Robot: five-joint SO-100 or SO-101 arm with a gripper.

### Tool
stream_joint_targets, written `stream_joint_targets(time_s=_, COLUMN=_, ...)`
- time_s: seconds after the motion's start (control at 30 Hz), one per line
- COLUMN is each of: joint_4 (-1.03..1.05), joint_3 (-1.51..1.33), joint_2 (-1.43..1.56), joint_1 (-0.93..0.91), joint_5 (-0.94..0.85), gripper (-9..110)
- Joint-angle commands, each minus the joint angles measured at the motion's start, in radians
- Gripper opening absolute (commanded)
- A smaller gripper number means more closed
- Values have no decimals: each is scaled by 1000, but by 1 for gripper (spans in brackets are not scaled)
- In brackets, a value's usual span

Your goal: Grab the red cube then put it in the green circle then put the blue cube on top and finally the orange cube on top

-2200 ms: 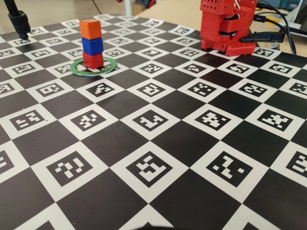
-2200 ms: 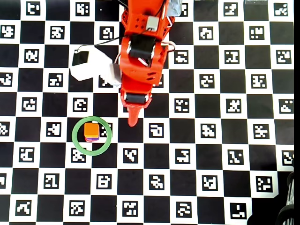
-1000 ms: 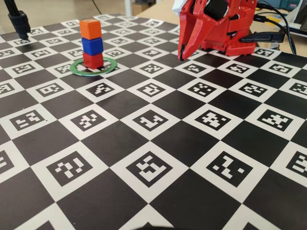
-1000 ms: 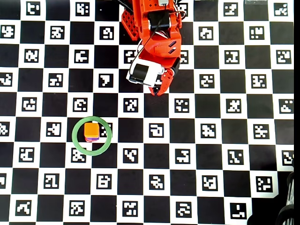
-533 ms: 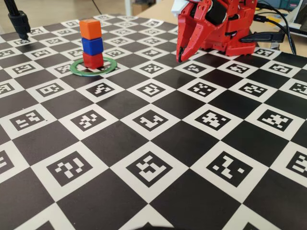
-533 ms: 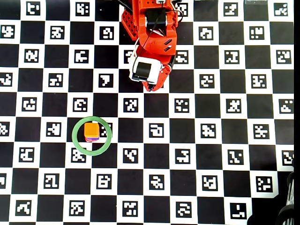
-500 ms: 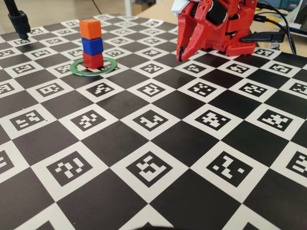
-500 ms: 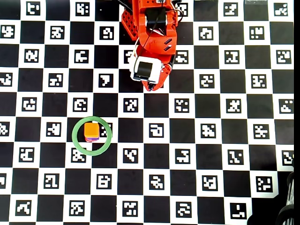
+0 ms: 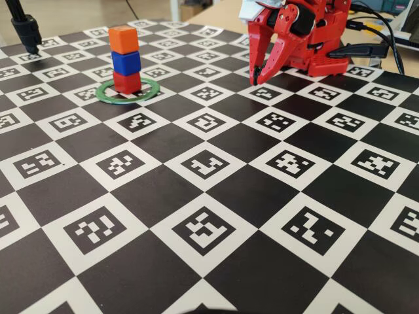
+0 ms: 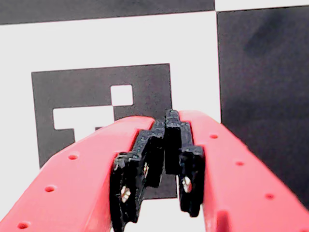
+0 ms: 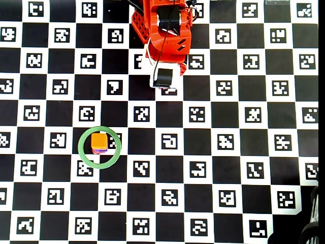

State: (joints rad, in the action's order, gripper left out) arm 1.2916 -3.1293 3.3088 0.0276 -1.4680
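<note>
Inside the green circle (image 9: 152, 89) (image 11: 101, 165) stands a tower: the red cube (image 9: 127, 83) at the bottom, the blue cube (image 9: 126, 63) on it, the orange cube (image 9: 122, 38) (image 11: 99, 140) on top. From overhead only the orange cube's top face and a sliver below it show. My red gripper (image 9: 255, 80) (image 11: 163, 88) points down at the board close to the arm's base, well right of the tower in the fixed view. In the wrist view the gripper (image 10: 172, 117) is shut, its black pads (image 10: 149, 150) meet with nothing between them, above a white marker square.
The checkerboard mat with markers covers the table. The red arm base (image 9: 319, 46) and black cables (image 9: 374, 36) sit at the far right of the fixed view. A black stand (image 9: 25, 29) is at the far left corner. A dark object (image 11: 311, 231) shows at the overhead view's lower right.
The arm has drawn back toward its base, and the gripper has swung away from the tower and tucked under the wrist. The three-cube tower has not moved.
</note>
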Motion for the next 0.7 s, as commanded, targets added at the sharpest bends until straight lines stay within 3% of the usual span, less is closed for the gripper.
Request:
stream_joint_targets(time_s=0.0, joint_4=61, joint_3=-51, joint_2=52, joint_1=-14, joint_5=-9, gripper=-5)
stream_joint_targets(time_s=0.67, joint_4=67, joint_3=-51, joint_2=52, joint_1=-15, joint_5=-48, gripper=-5)
